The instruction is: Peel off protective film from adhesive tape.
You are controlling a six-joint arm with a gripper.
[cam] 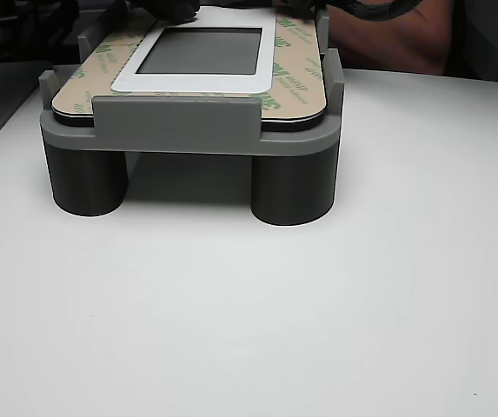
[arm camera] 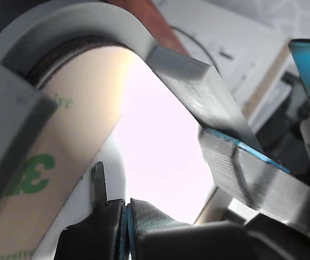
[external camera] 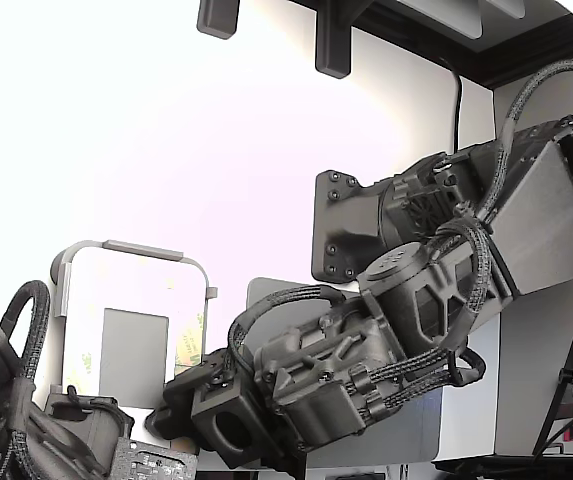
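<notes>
Pincer point(arm camera: 126, 216) pressed together beside protective film point(arm camera: 41, 179) (green-lettered); film flat on panel in grey fixture point(cam: 179, 126).

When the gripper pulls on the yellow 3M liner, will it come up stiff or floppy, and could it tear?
The protective film looks paper-thin and lies flat on the panel in the grey fixture, so it would probably bend and curl rather than stay stiff. Being so thin, it may tear under a sharp pull. The fingers appear pressed together.
</notes>
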